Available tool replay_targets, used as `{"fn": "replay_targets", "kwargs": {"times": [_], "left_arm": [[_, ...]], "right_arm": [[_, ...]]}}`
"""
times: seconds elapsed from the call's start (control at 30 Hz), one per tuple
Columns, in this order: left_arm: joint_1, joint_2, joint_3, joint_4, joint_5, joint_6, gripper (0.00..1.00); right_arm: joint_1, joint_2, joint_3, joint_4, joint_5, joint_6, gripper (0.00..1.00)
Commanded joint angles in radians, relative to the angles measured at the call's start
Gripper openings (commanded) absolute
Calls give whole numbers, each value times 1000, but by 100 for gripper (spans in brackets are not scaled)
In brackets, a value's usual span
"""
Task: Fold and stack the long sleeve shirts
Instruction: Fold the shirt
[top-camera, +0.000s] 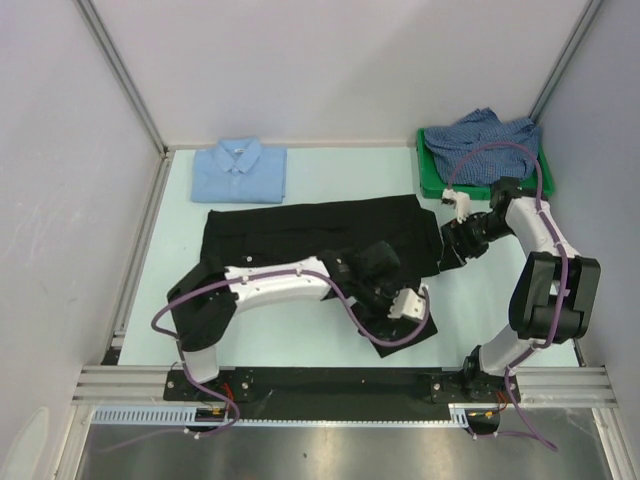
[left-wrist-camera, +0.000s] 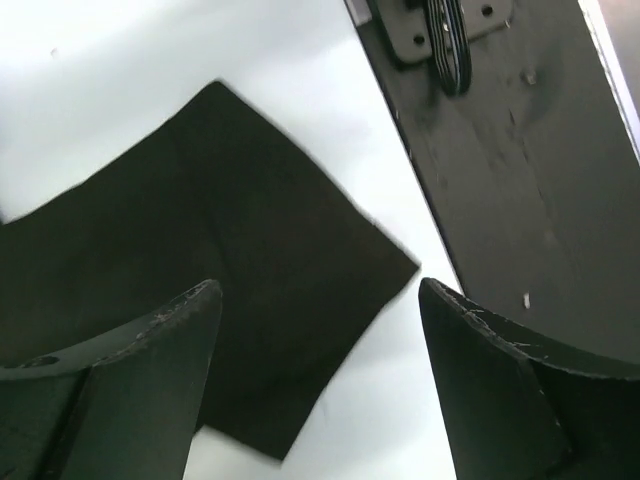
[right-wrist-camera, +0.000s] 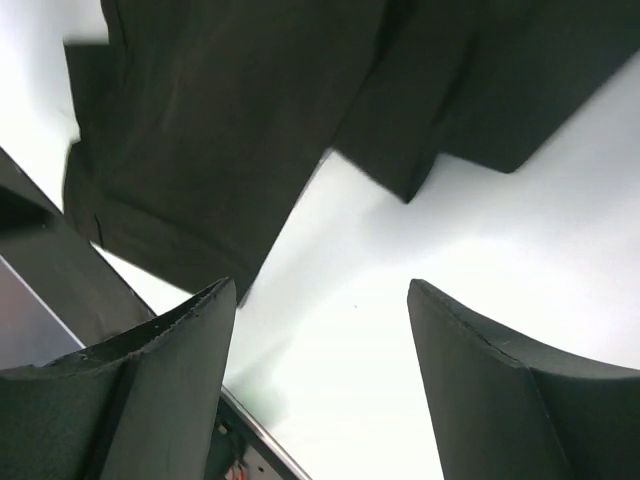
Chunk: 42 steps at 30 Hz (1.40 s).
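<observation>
Black shirt (top-camera: 300, 235) lay spread at mid-tabletop (top-camera: 330, 180); light blue shirt (top-camera: 240, 170) sat folded at the far left. Left end effector (top-camera: 408, 303) and right end effector (top-camera: 450, 250) hung spread and empty over the black shirt's right end. The next pinches should probably take matching corners, so the fold lands square.

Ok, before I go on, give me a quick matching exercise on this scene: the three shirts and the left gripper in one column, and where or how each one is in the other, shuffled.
Things:
1. black shirt
2. light blue shirt
3. checked shirt
4. left gripper

Places or states:
A. heaped in the green bin
B. jaws open, above black fabric
C. folded, at the far left
D. spread out across the middle

Pairs: 1-D, 2-C, 3-A, 4-B
</observation>
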Motion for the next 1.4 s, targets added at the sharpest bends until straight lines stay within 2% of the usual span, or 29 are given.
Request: {"fn": "replay_targets", "kwargs": {"times": [0.0,0.13,0.23,0.33,0.43,0.47,0.5,0.57,0.67,0.7,0.77,0.8,0.9,0.97,1.0,1.03,1.1,1.13,1.23,1.37], "left_arm": [[-79,82,42,147,-128,-130,84],[-139,159,64,156,-189,-125,84],[-147,243,109,95,-223,-146,82],[-141,250,77,129,-264,-168,72],[-135,239,77,92,-264,-156,32],[-132,225,93,56,-251,-156,7],[-115,212,100,45,-238,-154,0],[-81,143,128,14,-183,-159,0],[49,96,258,-87,-53,-186,0],[135,101,305,-121,-7,-190,0],[221,133,428,-193,108,-194,0],[297,151,462,-204,133,-215,0],[423,276,614,-279,206,-237,0],[514,366,689,-293,242,-260,9],[545,394,715,-282,243,-286,17],[571,417,729,-278,243,-283,39],[641,457,754,-272,204,-263,54],[664,461,758,-268,197,-256,70],[726,420,723,-265,171,-214,77],[717,320,598,-249,144,-115,76]], "right_arm": [[-14,-44,61,-14,-91,80,74],[-15,-81,56,-28,-89,86,74],[-17,-107,42,-34,-89,85,74],[-18,-127,42,-39,-79,79,74],[-41,-127,64,-55,-112,54,74],[-47,-122,74,-60,-126,53,74],[-50,-113,108,-66,-147,54,74],[-52,-78,146,-77,-172,71,73],[-47,-26,231,-48,-191,124,71],[-44,-10,269,-22,-191,140,70],[-31,45,311,-3,-180,161,68],[-17,63,329,4,-172,174,67],[16,132,401,21,-168,206,65],[38,174,450,29,-157,217,65],[46,188,464,27,-154,220,65],[52,198,493,24,-152,220,65],[66,228,512,18,-143,220,65],[71,235,525,12,-139,220,65],[86,255,524,9,-137,230,64],[109,268,490,52,-137,253,62]]}}
